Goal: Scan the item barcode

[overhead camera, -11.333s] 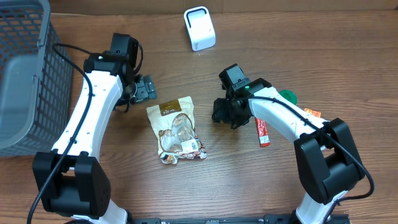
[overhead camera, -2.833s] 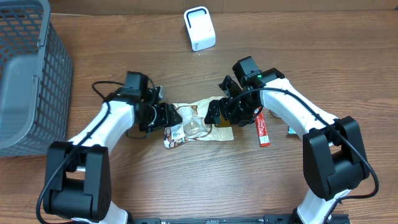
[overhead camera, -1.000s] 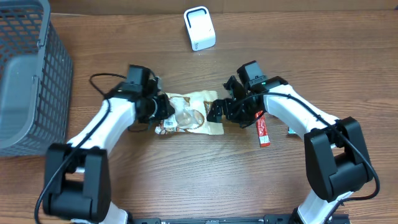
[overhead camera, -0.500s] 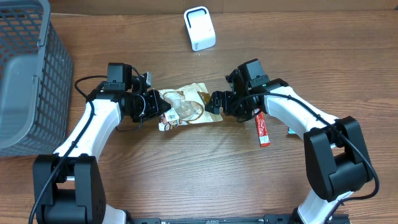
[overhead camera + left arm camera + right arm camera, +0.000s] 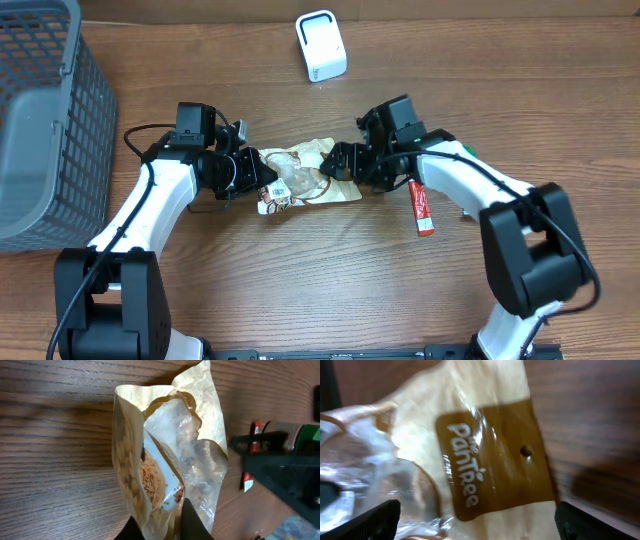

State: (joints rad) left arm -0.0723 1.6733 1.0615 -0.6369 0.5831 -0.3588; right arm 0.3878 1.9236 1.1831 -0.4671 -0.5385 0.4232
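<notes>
The item is a tan snack pouch (image 5: 305, 172) with a clear window and a brown "Pantree" header, lying between both arms. My left gripper (image 5: 258, 182) is shut on the pouch's left end; in the left wrist view the pouch (image 5: 170, 450) rises from the pinching fingertips (image 5: 192, 525). A white label (image 5: 275, 193) shows near that grip, but I cannot make out a barcode on it. My right gripper (image 5: 345, 165) is open, its jaws wide on either side of the brown header (image 5: 487, 465). The white scanner (image 5: 321, 45) stands at the back of the table.
A grey mesh basket (image 5: 40, 110) fills the far left. A red packet (image 5: 421, 208) lies under the right forearm and also shows as the red packet (image 5: 250, 467) in the left wrist view. The right arm (image 5: 285, 467) crosses that view.
The left gripper has moved to the pouch's end and closed on it. The right gripper has shifted left, over the pouch's header end, staying open.
</notes>
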